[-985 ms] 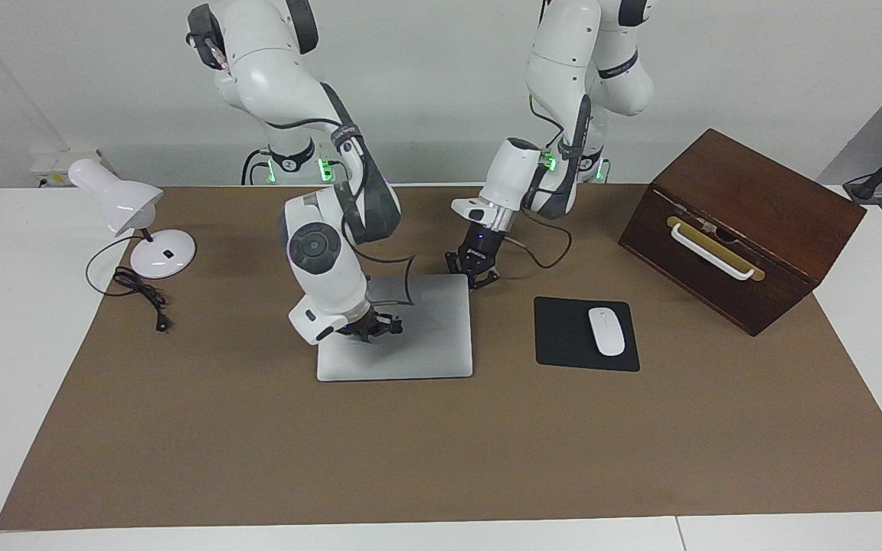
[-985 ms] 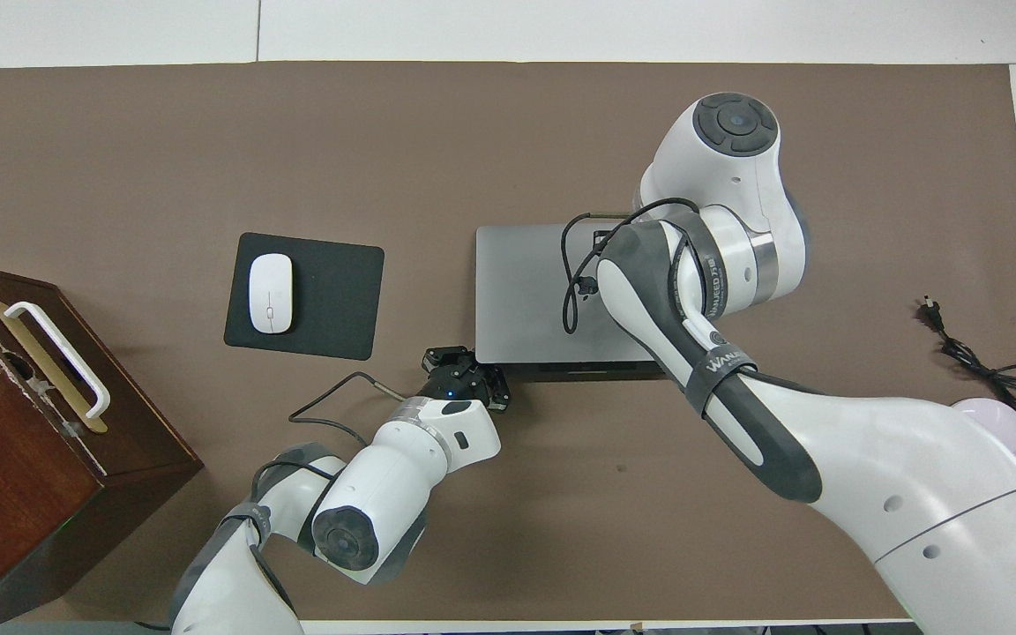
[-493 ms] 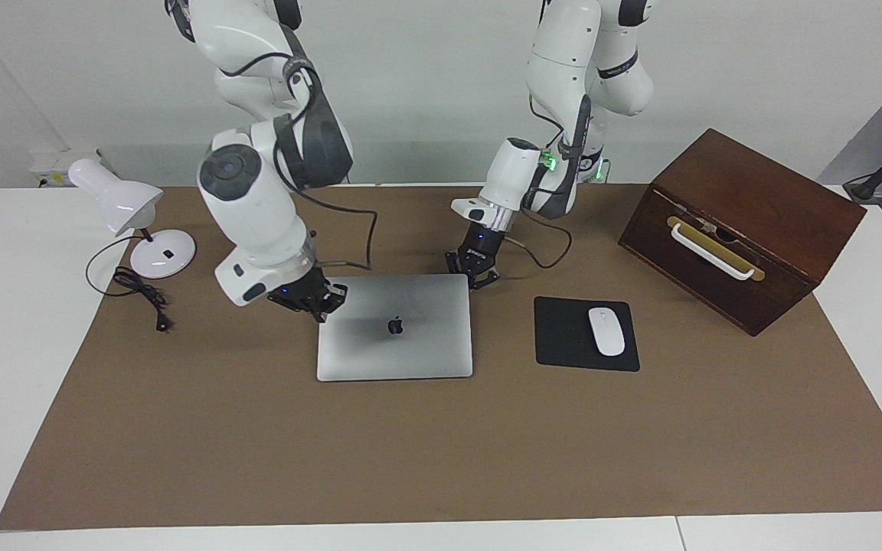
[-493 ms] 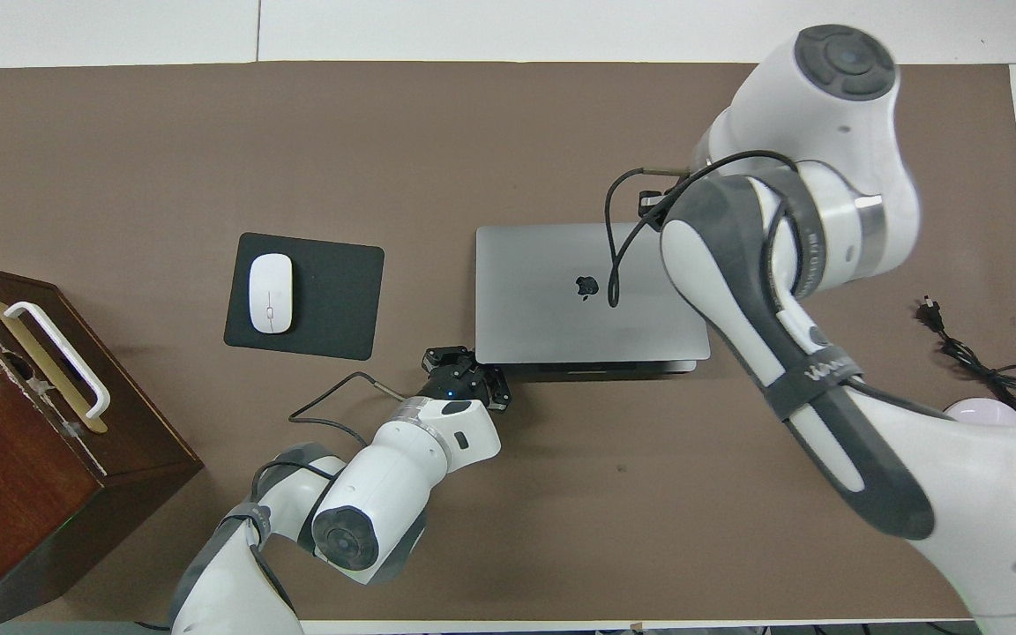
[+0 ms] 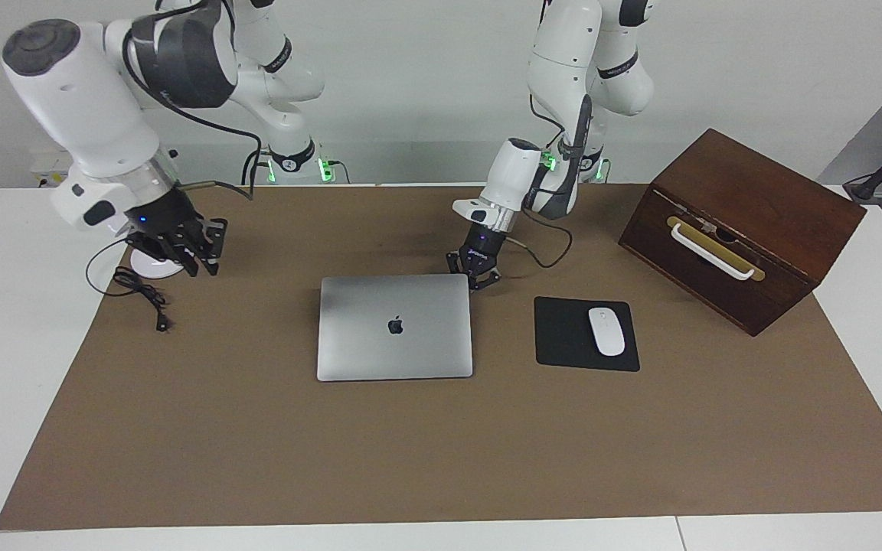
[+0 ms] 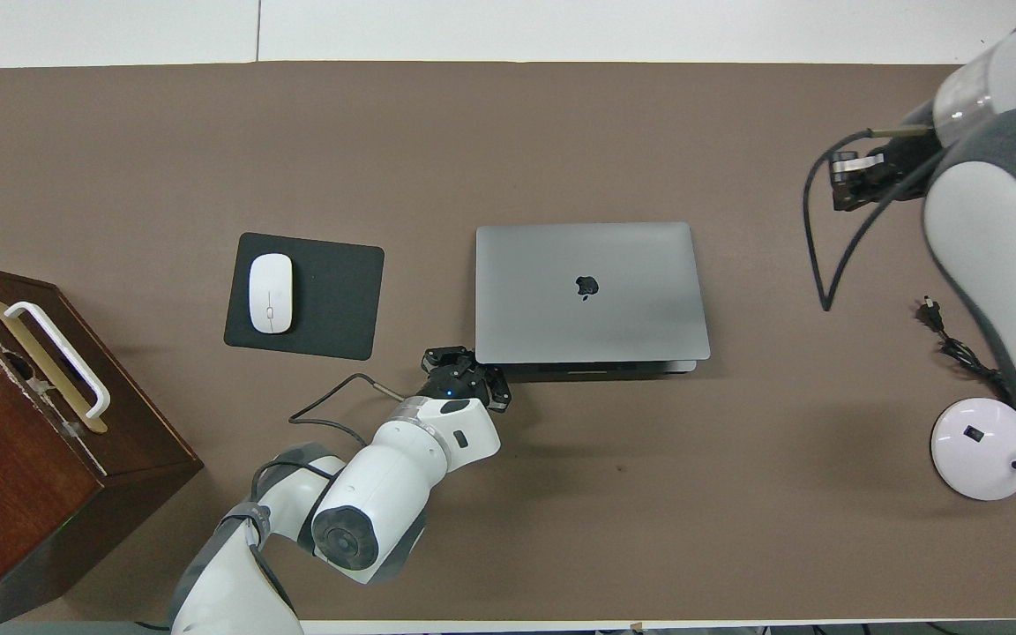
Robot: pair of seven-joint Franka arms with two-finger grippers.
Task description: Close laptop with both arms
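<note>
Brown-matted desk [image 5: 441,459]: shut laptop [image 5: 395,327] mid-desk; mouse pad [image 5: 563,337], wooden box [image 5: 739,229] toward left arm's end. Left gripper [image 5: 476,275] at laptop's corner, fingers spread; right gripper [image 5: 188,249] over lamp [image 5: 154,264], fingers spread.

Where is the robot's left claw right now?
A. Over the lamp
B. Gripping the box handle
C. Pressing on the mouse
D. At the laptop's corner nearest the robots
D: the left claw sits by the closed laptop, at its corner nearest the robots.

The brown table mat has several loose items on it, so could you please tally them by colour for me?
Silver-grey: 1, the closed metal laptop.
Black: 1, the flat mouse pad.
White: 2, the mouse on the pad and the desk lamp with its black cord.
Dark brown: 1, the wooden box.
Total: 5.
</note>
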